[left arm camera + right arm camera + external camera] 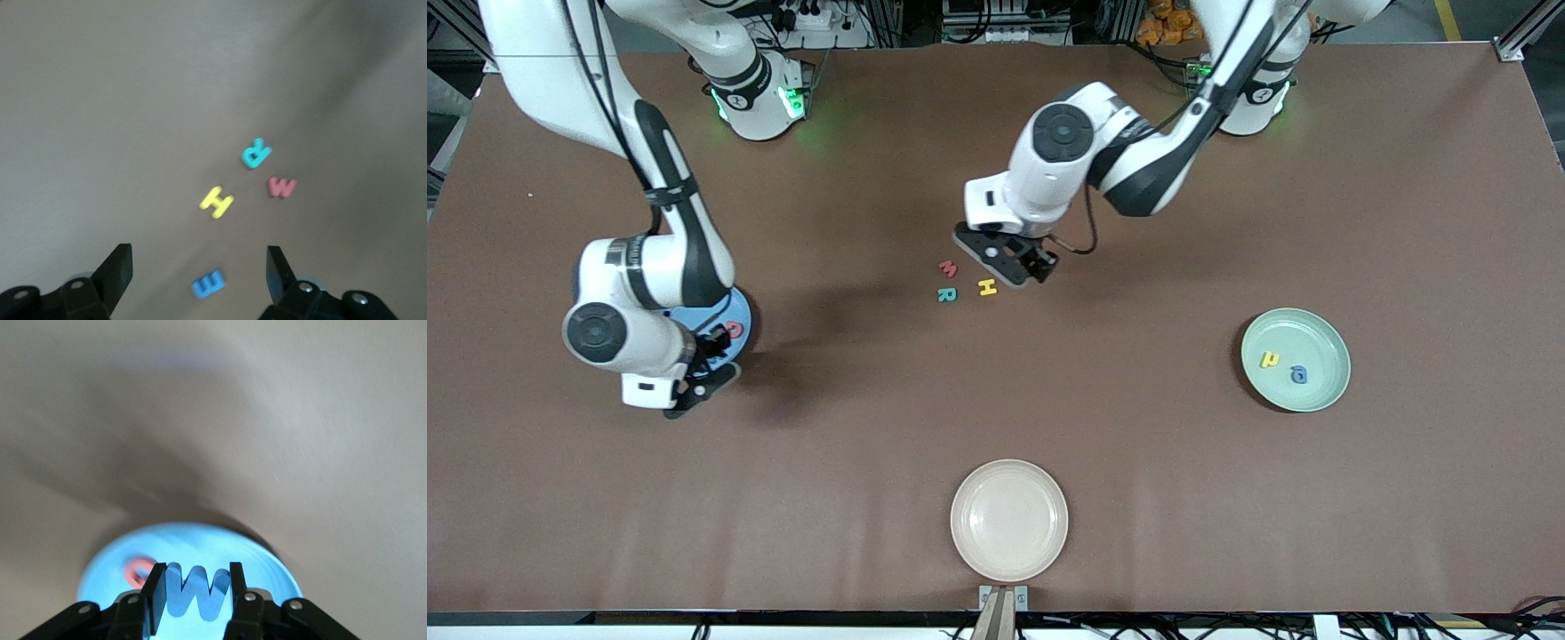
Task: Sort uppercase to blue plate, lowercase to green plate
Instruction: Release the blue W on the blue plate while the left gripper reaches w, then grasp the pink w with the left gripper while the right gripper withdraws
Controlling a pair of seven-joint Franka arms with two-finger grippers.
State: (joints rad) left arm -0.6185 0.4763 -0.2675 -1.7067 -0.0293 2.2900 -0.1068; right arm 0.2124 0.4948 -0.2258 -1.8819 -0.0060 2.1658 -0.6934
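My right gripper (pixel 716 345) hangs over the blue plate (pixel 685 318) and is shut on the blue W (pixel 198 592). The red Q (pixel 735 329) lies in that plate (pixel 267 568). My left gripper (pixel 199 270) is open over the blue m-like letter (pixel 209 283), which lies on the table between its fingers (pixel 120 267). In the front view that gripper (pixel 1039 267) hides this letter. Beside it lie the yellow H (pixel 987 287), the teal R (pixel 946 294) and the red m-like letter (pixel 947 268). The green plate (pixel 1316 333) holds the yellow h (pixel 1269 359) and the blue a (pixel 1299 374).
A cream plate (pixel 1008 520) sits near the table edge closest to the front camera, with nothing in it. The brown tabletop stretches bare between the plates. In the left wrist view the H (pixel 217 201), R (pixel 256 153) and red m-like letter (pixel 281 187) lie apart from each other.
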